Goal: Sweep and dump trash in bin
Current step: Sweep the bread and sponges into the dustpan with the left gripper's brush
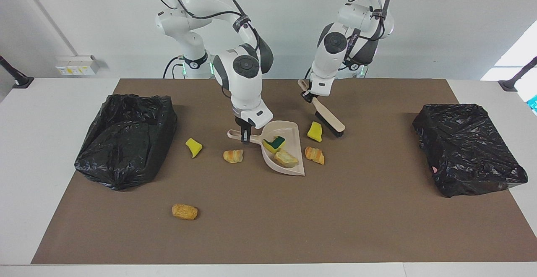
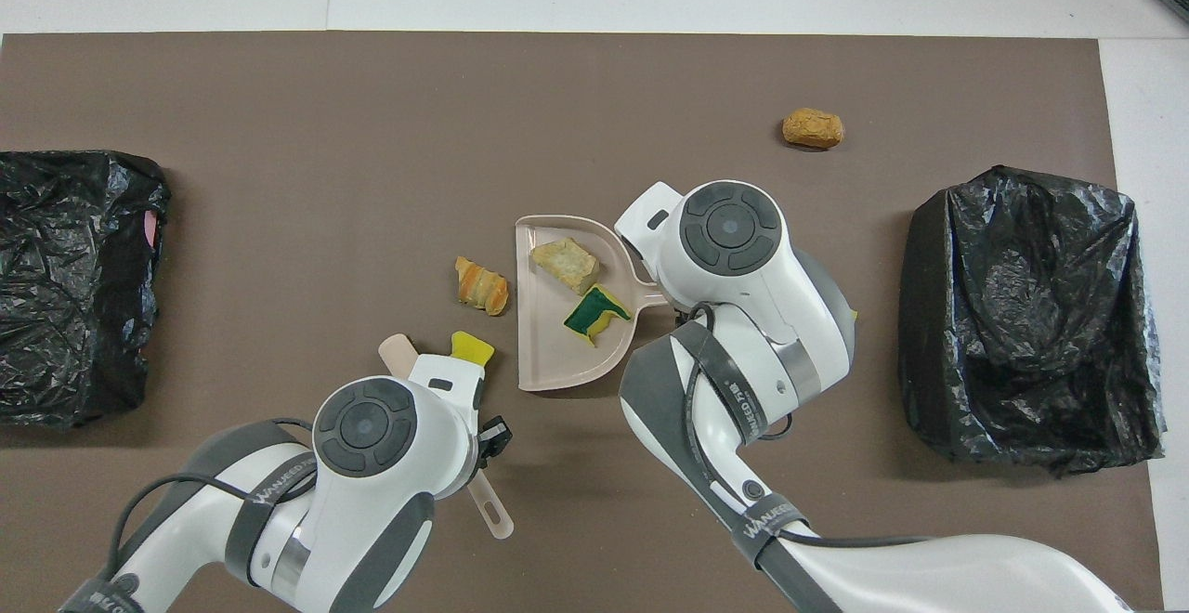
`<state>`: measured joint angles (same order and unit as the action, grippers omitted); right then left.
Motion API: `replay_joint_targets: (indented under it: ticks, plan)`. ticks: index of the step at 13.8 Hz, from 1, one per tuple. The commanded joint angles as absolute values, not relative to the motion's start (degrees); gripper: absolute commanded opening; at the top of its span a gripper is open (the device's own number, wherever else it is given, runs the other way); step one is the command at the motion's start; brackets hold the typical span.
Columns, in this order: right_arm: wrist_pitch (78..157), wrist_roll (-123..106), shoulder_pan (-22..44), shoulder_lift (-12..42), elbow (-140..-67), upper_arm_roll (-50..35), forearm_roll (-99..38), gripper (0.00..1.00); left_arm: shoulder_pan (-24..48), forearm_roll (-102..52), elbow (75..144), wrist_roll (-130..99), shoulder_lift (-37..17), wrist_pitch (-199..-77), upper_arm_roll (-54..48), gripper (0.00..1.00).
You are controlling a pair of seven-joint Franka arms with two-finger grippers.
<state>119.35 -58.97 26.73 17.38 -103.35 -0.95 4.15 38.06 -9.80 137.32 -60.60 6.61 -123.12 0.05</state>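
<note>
My right gripper (image 1: 246,137) is shut on the handle of the beige dustpan (image 1: 293,136), which rests on the mat. In the pan lie a green-and-yellow sponge bit (image 1: 273,143) and a tan chunk (image 1: 286,158). My left gripper (image 1: 309,97) is shut on the beige brush (image 1: 329,119), tilted with its bristles low beside a yellow scrap (image 1: 314,131). A bread-like lump (image 1: 314,155) lies just off the pan's open edge. More trash lies loose: a yellow bit (image 1: 193,147), a lump (image 1: 233,155), and an orange-brown lump (image 1: 184,211).
Two bins lined with black bags stand on the brown mat, one bin (image 1: 126,138) at the right arm's end and the other bin (image 1: 467,153) at the left arm's end. From overhead the dustpan (image 2: 557,353) shows between both arms.
</note>
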Motion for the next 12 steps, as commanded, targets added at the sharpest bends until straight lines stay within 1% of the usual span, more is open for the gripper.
replay_joint_targets:
  ticks: [1,5,8,10,12]
  plan:
    - [121.3,-56.9,27.2,17.6,-104.3,-1.2,4.6,0.0,39.2,-10.5,137.6,-59.2,5.5,-127.6,0.9,0.0]
    - [121.3,-56.1,27.2,17.6,-104.3,-1.2,4.6,0.0,37.7,-10.5,132.7,-57.0,0.8,-135.2,1.1,0.0]
    - [121.3,-56.0,27.5,17.6,-104.3,-1.2,4.5,0.0,36.7,-10.5,126.3,-54.9,-3.2,-135.8,1.1,0.0]
    - [121.3,-56.0,27.5,17.6,-104.3,-1.2,4.4,0.0,37.0,-10.4,126.2,-49.2,-2.8,-132.8,1.1,0.0]
    - [121.3,-55.2,27.5,17.6,-104.3,-1.2,4.4,0.0,36.5,-9.5,124.7,-39.5,-2.6,-123.9,1.4,0.0]
